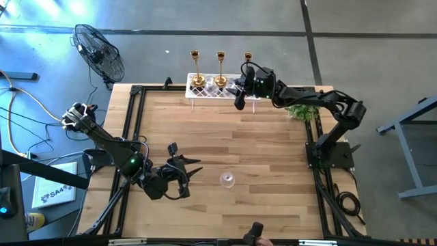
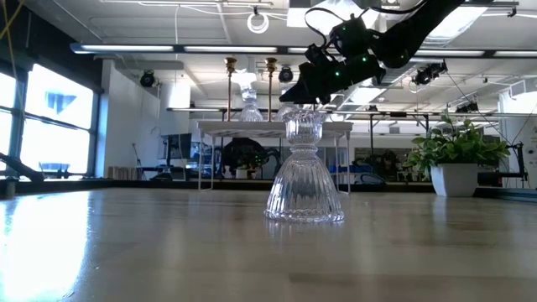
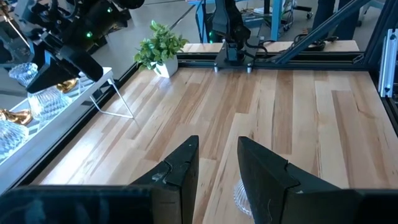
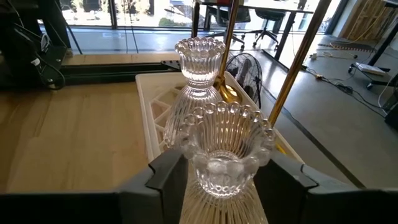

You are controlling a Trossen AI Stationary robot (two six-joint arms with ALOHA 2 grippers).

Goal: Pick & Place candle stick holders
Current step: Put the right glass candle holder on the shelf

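Note:
Three gold candle stick holders stand by their round bases on the white lattice rack at the table's far edge. My right gripper is over the rack's right part, shut on a clear glass holder. A second glass holder stands just left of it on the rack. A third glass holder stands upright on the table near the front. My left gripper hovers open just left of it, with nothing between its fingers. My right gripper has the glass holder's top cup between its two fingers, just under the beaded rim. The fingers come nearly level from the table's right side. The holder is upright; its foot is below the picture's edge, so whether it rests on the rack I cannot tell.
A small green plant in a white pot stands at the far right corner, close behind my right arm. A black fan stands off the table at the far left. Bare wood lies between the rack and the front glass holder.

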